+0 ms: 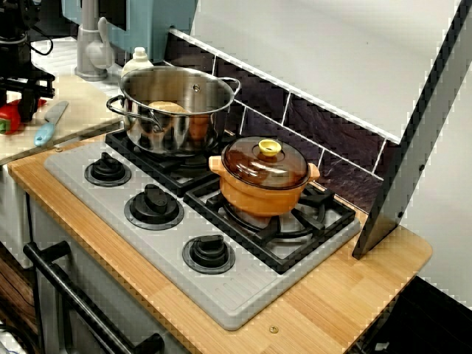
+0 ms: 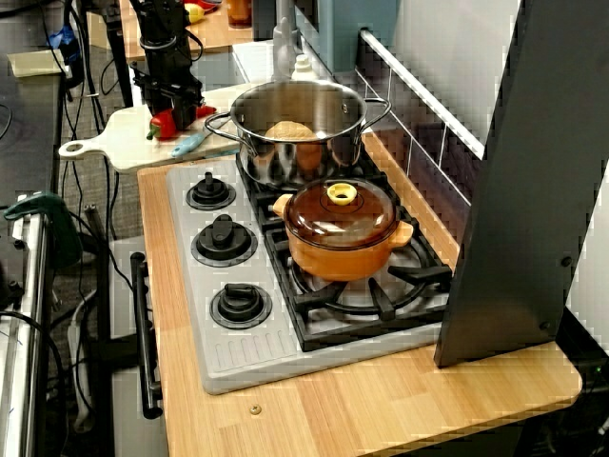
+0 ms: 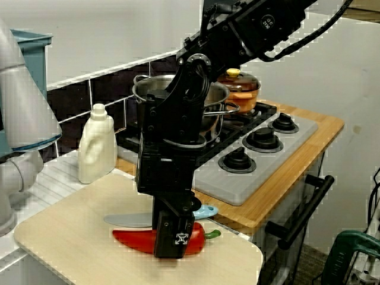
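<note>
Grasp step: pincer [image 3: 176, 240] stands down over pepper [image 3: 132, 239] on board [image 3: 59, 237], beside knife [image 3: 127, 220]; closure cannot be told. Any lift must clear knife.

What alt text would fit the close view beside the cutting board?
A black robot arm's end effector points straight down over a red pepper lying on a pale cutting board, with a blue-handled knife just behind. A white bottle and a stove stand beyond.
</note>
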Available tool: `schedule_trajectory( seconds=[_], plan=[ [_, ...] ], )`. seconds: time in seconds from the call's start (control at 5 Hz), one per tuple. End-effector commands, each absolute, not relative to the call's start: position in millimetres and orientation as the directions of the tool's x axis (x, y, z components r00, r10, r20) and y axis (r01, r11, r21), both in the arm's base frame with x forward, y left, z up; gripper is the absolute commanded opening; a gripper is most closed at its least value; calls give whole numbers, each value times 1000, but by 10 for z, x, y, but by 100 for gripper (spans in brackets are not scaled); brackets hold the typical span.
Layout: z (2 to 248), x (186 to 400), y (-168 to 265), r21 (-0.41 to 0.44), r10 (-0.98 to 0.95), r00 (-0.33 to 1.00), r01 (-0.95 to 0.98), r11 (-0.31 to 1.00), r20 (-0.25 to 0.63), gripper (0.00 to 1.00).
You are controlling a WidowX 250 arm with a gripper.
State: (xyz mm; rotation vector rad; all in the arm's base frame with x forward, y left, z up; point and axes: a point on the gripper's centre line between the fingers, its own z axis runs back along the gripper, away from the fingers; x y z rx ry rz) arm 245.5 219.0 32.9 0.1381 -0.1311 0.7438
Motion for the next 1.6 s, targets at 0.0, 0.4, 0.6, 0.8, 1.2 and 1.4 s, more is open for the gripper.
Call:
schedule_trajectory(
  seconds=[0.0, 0.4, 0.6, 0.8, 1.2, 1.4],
  plan=[
    [556, 2436, 2299, 58, 663, 721, -684, 727, 202, 0],
    [715, 2438, 2246, 27, 649, 739, -663, 748, 178, 0],
    [800, 2458, 2221, 3, 651, 739, -661, 750, 175, 0],
    [874, 2479, 2175, -19, 645, 745, -652, 758, 169, 0],
    [1053, 2545, 2013, -60, 630, 762, -629, 775, 146, 0],
    [1141, 2570, 1896, -90, 623, 772, -616, 783, 131, 0]
  ],
)
